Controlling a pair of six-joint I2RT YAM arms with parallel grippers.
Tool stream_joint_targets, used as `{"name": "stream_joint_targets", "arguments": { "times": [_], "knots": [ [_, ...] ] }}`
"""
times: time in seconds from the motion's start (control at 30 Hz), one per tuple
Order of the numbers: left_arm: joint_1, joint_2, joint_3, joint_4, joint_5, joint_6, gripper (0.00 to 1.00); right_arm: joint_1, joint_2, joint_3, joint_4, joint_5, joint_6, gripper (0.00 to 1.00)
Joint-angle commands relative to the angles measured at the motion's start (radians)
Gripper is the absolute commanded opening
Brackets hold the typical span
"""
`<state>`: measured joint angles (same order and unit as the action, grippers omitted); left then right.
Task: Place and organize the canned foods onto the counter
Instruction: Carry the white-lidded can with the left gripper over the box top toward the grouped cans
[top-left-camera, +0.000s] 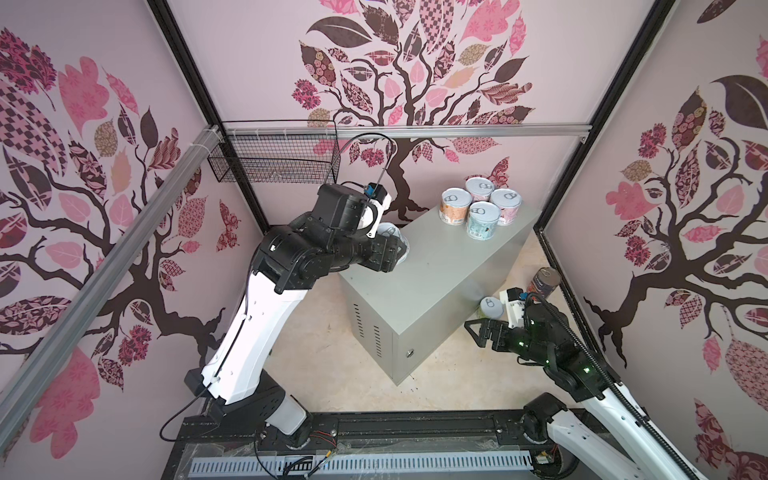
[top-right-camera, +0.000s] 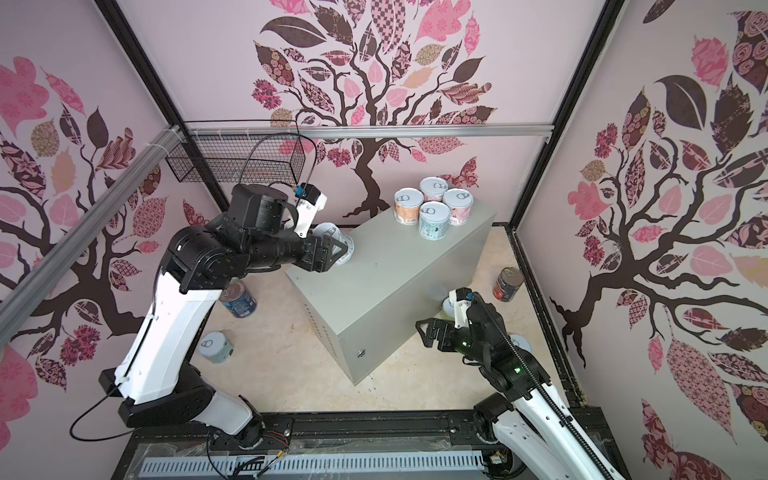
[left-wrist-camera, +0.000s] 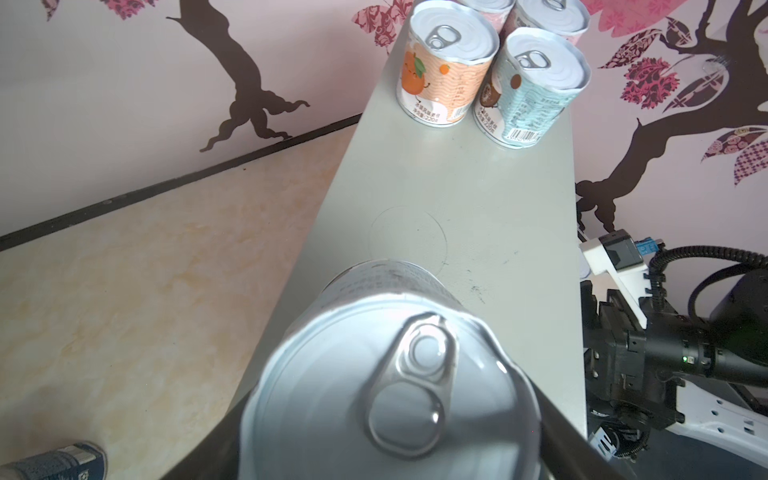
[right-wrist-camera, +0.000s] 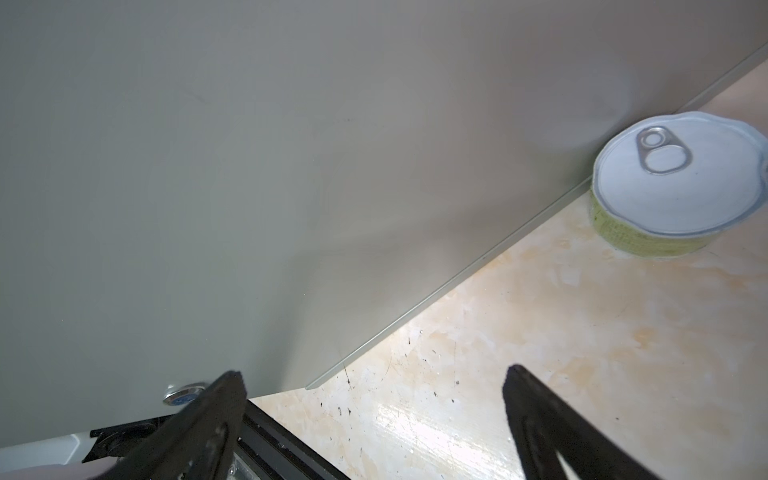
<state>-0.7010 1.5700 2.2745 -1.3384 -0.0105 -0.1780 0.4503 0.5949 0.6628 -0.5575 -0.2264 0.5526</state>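
Leaving on the floor, well below and behind the left jaws, a short teal-grey can (top-right-camera: 216, 347) and a taller blue can (top-right-camera: 239, 301), both upright.

Pinching a short pale pull-tab can (top-right-camera: 326, 232) with the left gripper (top-right-camera: 338, 251), jaws partly closed on opposite sides of its wall, lid tilting toward the wrist camera. Holding it at the near end of the counter (top-right-camera: 395, 282), the grey top lying just under and ahead of the jaws; not telling from these views whether the base is touching the metal.

Judging these cans stiff and smooth-walled, probably fairly heavy if full, and tolerating a firm squeeze, with the paper label adding some friction. Favouring a hold across the side wall at mid-height, clear of lid rim and tab, to avoid slipping or tipping.

Facing, well ahead of those jaws at the counter's far end, a tight upright cluster: an orange-labelled can (top-right-camera: 406, 206), a pale blue can (top-right-camera: 434, 219) and two pink-labelled cans (top-right-camera: 458, 206), packed closely together.

Hanging the right gripper (top-right-camera: 428, 332) empty beside the counter's flank, jaws spread wide. Noting a short green-labelled can (right-wrist-camera: 681, 187) upright on the floor against the counter's base, ahead of those jaws but off to one side, outside the gap. Noting a dark tomato can (top-right-camera: 508, 283) well apart from them, nearer the wall.
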Motion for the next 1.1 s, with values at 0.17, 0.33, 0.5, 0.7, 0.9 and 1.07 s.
{"name": "stream_joint_targets", "arguments": {
  "times": [0.17, 0.33, 0.5, 0.7, 0.9, 1.07],
  "knots": [
    [-0.095, 0.065, 0.107, -0.016, -0.109, 0.041, 0.44, -0.004, -0.023, -0.019, 0.007, 0.007, -0.005, 1.00],
    [-0.124, 0.105, 0.139, -0.028, -0.140, 0.046, 0.46, -0.004, -0.024, -0.037, 0.019, -0.004, -0.002, 1.00],
    [-0.149, 0.144, 0.158, -0.034, -0.177, 0.056, 0.53, -0.005, -0.024, -0.051, 0.027, -0.010, -0.004, 1.00],
    [-0.161, 0.189, 0.180, -0.033, -0.178, 0.065, 0.66, -0.004, -0.028, -0.058, 0.028, -0.010, -0.008, 1.00],
    [-0.163, 0.202, 0.202, -0.021, -0.175, 0.072, 0.79, -0.004, -0.044, -0.058, 0.022, -0.004, -0.010, 1.00],
    [-0.163, 0.201, 0.198, -0.015, -0.190, 0.074, 0.86, -0.004, -0.050, -0.060, 0.020, -0.003, -0.006, 1.00]
  ]
}}
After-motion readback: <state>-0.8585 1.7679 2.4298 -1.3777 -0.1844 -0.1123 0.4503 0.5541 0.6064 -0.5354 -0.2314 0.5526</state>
